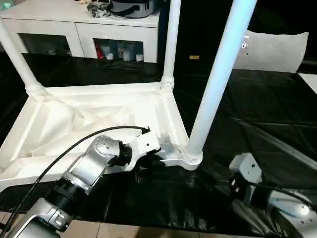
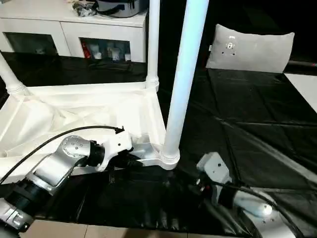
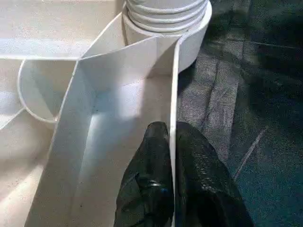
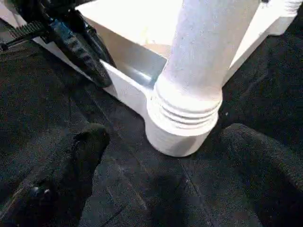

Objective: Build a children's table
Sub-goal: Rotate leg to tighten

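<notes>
Two silver robot arms reach out from the bottom of the head views. On the left, the left gripper (image 3: 171, 156) has its two black fingers squeezed shut on the thin side wall of the table top (image 1: 74, 124), one finger inside the wall and one outside. It holds the wall close to the near corner socket (image 1: 190, 157).

On the right, the right gripper (image 4: 161, 156) hovers low over the black cloth (image 1: 257, 114), just in front of that same corner. Its two fingers are spread wide apart, with the bottom of the near leg (image 1: 218, 79) between them. They do not touch it.

The white table lies upside down on the black cloth, ribs facing up. Three legs show, and they stand up out of the round sockets: the near leg, one at the far corner (image 1: 171, 39), and one at the far left (image 1: 17, 57).

Behind the table stands one white cabinet (image 1: 79, 27) with small things inside and dark things on top. One grey-white cushion (image 2: 250, 49) lies on the cloth, far to the right.
</notes>
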`<state>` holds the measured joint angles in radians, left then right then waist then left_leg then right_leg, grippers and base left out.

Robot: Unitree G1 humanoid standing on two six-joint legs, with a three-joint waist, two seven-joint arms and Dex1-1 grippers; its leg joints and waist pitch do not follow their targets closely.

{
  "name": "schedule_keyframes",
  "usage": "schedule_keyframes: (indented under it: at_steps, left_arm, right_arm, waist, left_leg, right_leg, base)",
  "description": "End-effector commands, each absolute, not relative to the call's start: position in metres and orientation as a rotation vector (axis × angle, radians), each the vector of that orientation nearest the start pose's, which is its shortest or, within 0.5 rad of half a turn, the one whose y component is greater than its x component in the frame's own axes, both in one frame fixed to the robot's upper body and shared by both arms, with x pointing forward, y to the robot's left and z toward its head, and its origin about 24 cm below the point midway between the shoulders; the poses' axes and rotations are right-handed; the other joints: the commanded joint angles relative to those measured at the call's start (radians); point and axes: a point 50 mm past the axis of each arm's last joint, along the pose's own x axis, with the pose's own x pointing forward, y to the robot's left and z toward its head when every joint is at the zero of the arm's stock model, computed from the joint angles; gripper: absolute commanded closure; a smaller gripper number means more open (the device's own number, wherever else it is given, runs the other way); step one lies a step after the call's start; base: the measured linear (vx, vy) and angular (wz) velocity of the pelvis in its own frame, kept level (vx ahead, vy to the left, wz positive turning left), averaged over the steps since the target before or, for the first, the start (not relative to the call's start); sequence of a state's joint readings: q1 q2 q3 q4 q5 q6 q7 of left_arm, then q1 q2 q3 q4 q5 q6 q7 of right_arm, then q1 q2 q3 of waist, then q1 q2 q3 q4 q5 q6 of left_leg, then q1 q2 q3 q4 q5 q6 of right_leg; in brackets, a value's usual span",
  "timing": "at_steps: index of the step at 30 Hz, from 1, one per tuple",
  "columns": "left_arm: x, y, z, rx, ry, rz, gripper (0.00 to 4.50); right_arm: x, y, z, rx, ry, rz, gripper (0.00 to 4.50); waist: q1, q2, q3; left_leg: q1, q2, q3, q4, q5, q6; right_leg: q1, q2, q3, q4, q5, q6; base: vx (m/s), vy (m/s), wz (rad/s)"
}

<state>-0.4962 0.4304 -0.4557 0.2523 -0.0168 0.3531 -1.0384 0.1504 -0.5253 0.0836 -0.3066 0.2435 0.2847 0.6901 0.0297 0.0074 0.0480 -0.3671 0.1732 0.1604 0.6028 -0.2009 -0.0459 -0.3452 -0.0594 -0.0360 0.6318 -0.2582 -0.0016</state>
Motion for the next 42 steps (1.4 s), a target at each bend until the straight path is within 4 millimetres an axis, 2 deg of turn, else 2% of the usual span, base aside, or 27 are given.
schedule_keyframes:
  at_steps: [1, 3, 4, 6, 10, 13, 14, 16, 17, 19, 21, 22, 23, 25, 26, 28, 31, 32, 36, 37, 42]
  left_arm:
    - [0.295, 0.117, 0.049, 0.487, 0.541, -1.254, 4.47]
    - [0.295, 0.116, 0.05, 0.481, 0.53, -1.271, 4.47]
    - [0.294, 0.115, 0.051, 0.478, 0.523, -1.29, 4.47]
    - [0.292, 0.114, 0.05, 0.488, 0.519, -1.338, 4.47]
    - [0.289, 0.115, 0.048, 0.505, 0.523, -1.393, 4.47]
    - [0.287, 0.114, 0.047, 0.51, 0.503, -1.472, 4.47]
    - [0.286, 0.114, 0.047, 0.516, 0.495, -1.506, 4.49]
    - [0.285, 0.114, 0.048, 0.524, 0.49, -1.538, 4.5]
    - [0.284, 0.115, 0.048, 0.54, 0.489, -1.579, 4.5]
    - [0.283, 0.116, 0.049, 0.553, 0.491, -1.603, 4.5]
    - [0.284, 0.118, 0.049, 0.58, 0.499, -1.628, 4.5]
    - [0.284, 0.119, 0.049, 0.589, 0.501, -1.635, 4.5]
    - [0.285, 0.12, 0.049, 0.61, 0.503, -1.645, 4.5]
    - [0.286, 0.121, 0.05, 0.617, 0.502, -1.648, 4.5]
    - [0.288, 0.122, 0.051, 0.627, 0.501, -1.653, 4.5]
    - [0.288, 0.122, 0.052, 0.633, 0.501, -1.654, 4.5]
    - [0.29, 0.123, 0.053, 0.645, 0.5, -1.662, 4.5]
    - [0.29, 0.124, 0.053, 0.647, 0.5, -1.665, 4.5]
    - [0.291, 0.124, 0.053, 0.654, 0.502, -1.677, 4.5]
    - [0.29, 0.124, 0.053, 0.655, 0.503, -1.679, 4.5]
    - [0.291, 0.125, 0.052, 0.656, 0.51, -1.69, 4.5]
  right_arm:
    - [0.21, -0.184, 0.062, -0.204, 0.264, 0.808, 0.0]
    - [0.214, -0.185, 0.064, -0.203, 0.252, 0.807, 0.0]
    - [0.217, -0.185, 0.065, -0.204, 0.241, 0.813, 0.0]
    - [0.222, -0.184, 0.068, -0.215, 0.225, 0.854, 0.0]
    - [0.225, -0.183, 0.07, -0.225, 0.216, 0.922, 0.0]
    - [0.236, -0.185, 0.073, -0.219, 0.191, 1.006, 0.0]
    - [0.24, -0.186, 0.075, -0.201, 0.187, 1.03, 0.19]
    - [0.242, -0.186, 0.075, -0.181, 0.191, 1.06, 0.3]
    - [0.245, -0.187, 0.075, -0.164, 0.21, 1.114, 0.41]
    - [0.247, -0.187, 0.074, -0.154, 0.23, 1.157, 0.48]
    - [0.248, -0.188, 0.073, -0.137, 0.259, 1.212, 0.73]
    - [0.248, -0.188, 0.072, -0.132, 0.266, 1.227, 0.73]
    - [0.249, -0.187, 0.071, -0.132, 0.286, 1.272, 0.93]
    - [0.249, -0.186, 0.07, -0.133, 0.3, 1.299, 1.0]
    - [0.25, -0.184, 0.068, -0.132, 0.318, 1.343, 1.18]
    - [0.25, -0.183, 0.068, -0.133, 0.322, 1.357, 1.36]
    - [0.253, -0.181, 0.068, -0.131, 0.329, 1.383, 1.49]
    - [0.254, -0.181, 0.067, -0.132, 0.328, 1.386, 1.73]
    - [0.257, -0.179, 0.066, -0.125, 0.337, 1.41, 1.94]
    - [0.257, -0.179, 0.066, -0.122, 0.343, 1.418, 2.15]
    - [0.255, -0.178, 0.062, -0.105, 0.383, 1.463, 2.43]
  waist:
    - [0.002, -0.004, -0.043]
    - [0.003, -0.003, -0.045]
    - [0.003, -0.003, -0.047]
    - [0.003, -0.004, -0.051]
    - [0.006, -0.005, -0.053]
    - [0.005, -0.005, -0.052]
    - [0.003, -0.008, -0.051]
    - [0.007, -0.005, -0.052]
    - [0.007, -0.005, -0.053]
    - [0.013, -0.005, -0.054]
    - [0.02, -0.011, -0.055]
    - [0.024, -0.008, -0.055]
    - [0.027, -0.011, -0.055]
    - [0.03, -0.011, -0.055]
    - [0.03, -0.012, -0.054]
    - [0.031, -0.012, -0.054]
    - [0.033, -0.012, -0.056]
    - [0.033, -0.01, -0.057]
    - [0.034, -0.012, -0.056]
    - [0.035, -0.012, -0.056]
    - [0.037, -0.012, -0.056]
  left_leg:
    - [0.011, 0.058, -0.019, -0.081, -0.199, 0.036]
    - [0.01, 0.059, -0.02, -0.08, -0.183, 0.036]
    - [0.009, 0.059, -0.019, -0.078, -0.161, 0.041]
    - [0.007, 0.056, -0.018, -0.073, -0.119, 0.061]
    - [0.006, 0.056, -0.014, -0.068, -0.083, 0.087]
    - [0.006, 0.057, -0.014, -0.069, -0.108, 0.088]
    - [0.006, 0.056, -0.013, -0.069, -0.121, 0.087]
    - [0.011, 0.06, -0.013, -0.069, -0.128, 0.084]
    - [0.01, 0.06, -0.013, -0.07, -0.123, 0.084]
    - [0.014, 0.063, -0.011, -0.069, -0.116, 0.088]
    - [0.012, 0.062, -0.008, -0.069, -0.105, 0.097]
    - [0.015, 0.064, -0.007, -0.069, -0.103, 0.094]
    - [0.014, 0.062, -0.006, -0.068, -0.106, 0.096]
    - [0.014, 0.062, -0.005, -0.069, -0.114, 0.093]
    - [0.013, 0.063, -0.005, -0.07, -0.115, 0.089]
    - [0.014, 0.063, -0.005, -0.071, -0.12, 0.085]
    - [0.013, 0.064, -0.004, -0.07, -0.105, 0.085]
    - [0.013, 0.063, -0.004, -0.069, -0.1, 0.086]
    - [0.013, 0.064, -0.003, -0.07, -0.107, 0.085]
    - [0.012, 0.064, -0.003, -0.07, -0.105, 0.085]
    - [0.012, 0.065, -0.003, -0.07, -0.107, 0.088]
  right_leg:
    - [0.023, -0.084, 0.045, -0.088, -0.1, -0.233]
    - [0.022, -0.084, 0.046, -0.086, -0.082, -0.235]
    - [0.023, -0.083, 0.047, -0.084, -0.044, -0.238]
    - [0.026, -0.083, 0.045, -0.076, 0.027, -0.251]
    - [0.028, -0.084, 0.045, -0.071, 0.1, -0.262]
    - [0.029, -0.085, 0.043, -0.073, 0.069, -0.271]
    - [0.029, -0.085, 0.042, -0.076, 0.044, -0.274]
    - [0.026, -0.085, 0.043, -0.076, 0.027, -0.279]
    - [0.027, -0.085, 0.042, -0.074, 0.033, -0.283]
    - [0.024, -0.084, 0.042, -0.072, 0.047, -0.287]
    - [0.026, -0.084, 0.041, -0.07, 0.057, -0.289]
    - [0.023, -0.084, 0.04, -0.069, 0.06, -0.289]
    - [0.024, -0.086, 0.04, -0.068, 0.061, -0.291]
    - [0.023, -0.088, 0.04, -0.071, 0.04, -0.289]
    - [0.024, -0.087, 0.039, -0.07, 0.032, -0.287]
    - [0.023, -0.088, 0.039, -0.071, 0.014, -0.285]
    - [0.023, -0.089, 0.039, -0.069, 0.034, -0.287]
    - [0.023, -0.089, 0.038, -0.067, 0.044, -0.29]
    - [0.023, -0.09, 0.038, -0.068, 0.036, -0.293]
    - [0.024, -0.09, 0.038, -0.068, 0.037, -0.293]
    - [0.023, -0.09, 0.037, -0.068, 0.03, -0.293]
  base:
    - [0.0, 0.0, 0.0]
    - [0.0, 0.0, 0.0]
    - [0.0, 0.0, 0.0]
    - [0.0, 0.0, 0.0]
    - [0.0, 0.0, 0.0]
    - [0.0, 0.0, 0.0]
    - [0.0, 0.0, 0.0]
    - [0.0, 0.0, 0.0]
    - [0.0, 0.0, 0.0]
    - [0.0, 0.0, 0.0]
    - [0.0, 0.0, 0.0]
    - [0.0, 0.0, 0.0]
    - [0.0, 0.0, 0.0]
    - [0.0, 0.0, 0.0]
    - [0.0, 0.0, 0.0]
    - [0.0, 0.0, 0.0]
    - [0.0, 0.0, 0.0]
    - [0.0, 0.0, 0.0]
    - [0.0, 0.0, 0.0]
    - [0.0, 0.0, 0.0]
    - [0.0, 0.0, 0.0]
